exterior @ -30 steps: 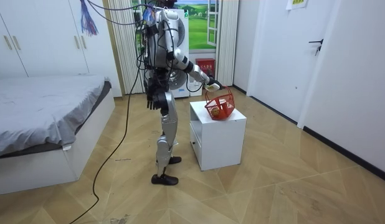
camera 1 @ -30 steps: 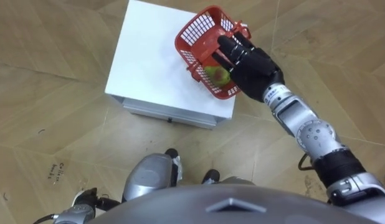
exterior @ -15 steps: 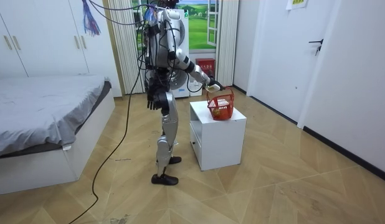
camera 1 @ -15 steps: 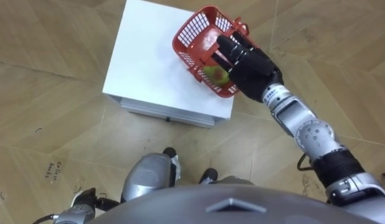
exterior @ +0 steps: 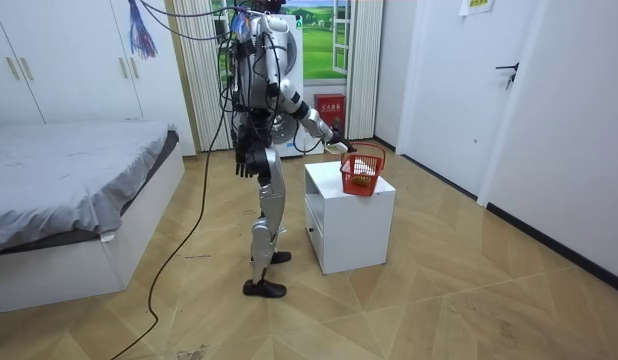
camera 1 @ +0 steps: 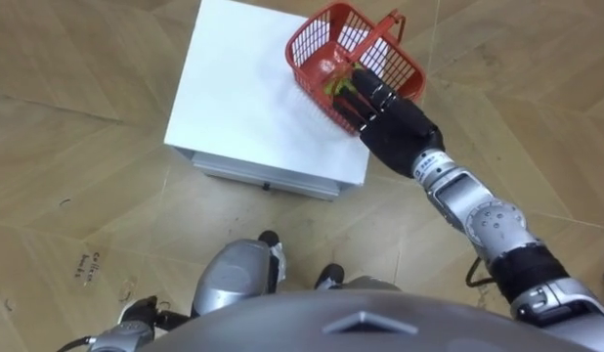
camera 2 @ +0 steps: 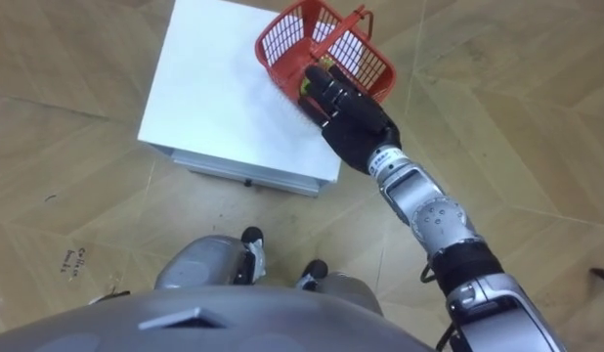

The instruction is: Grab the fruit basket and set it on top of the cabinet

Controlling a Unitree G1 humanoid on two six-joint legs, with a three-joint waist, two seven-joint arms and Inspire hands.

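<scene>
The red plastic fruit basket point(camera 1: 366, 51) stands upright on the far right corner of the white bedside cabinet point(camera 1: 245, 98), its handle point(camera 1: 382, 28) raised. A green fruit point(camera 1: 335, 84) lies inside. My right hand point(camera 1: 390, 119) reaches out from the right, fingers straight and reaching over the basket's near rim to the fruit. It holds nothing. In the room view the basket point(exterior: 361, 173) sits on the cabinet with my right arm stretched to it. My left hand point(exterior: 245, 158) hangs idle at my side, fingers relaxed.
I stand upright at the cabinet's point(exterior: 349, 215) near side on a wooden floor. A bed point(exterior: 69, 190) is at the room view's left. Wardrobes, a curtain and a door line the walls behind.
The basket was tipped over under my right hand; it now stands upright with its handle up. My right hand has barely moved.
</scene>
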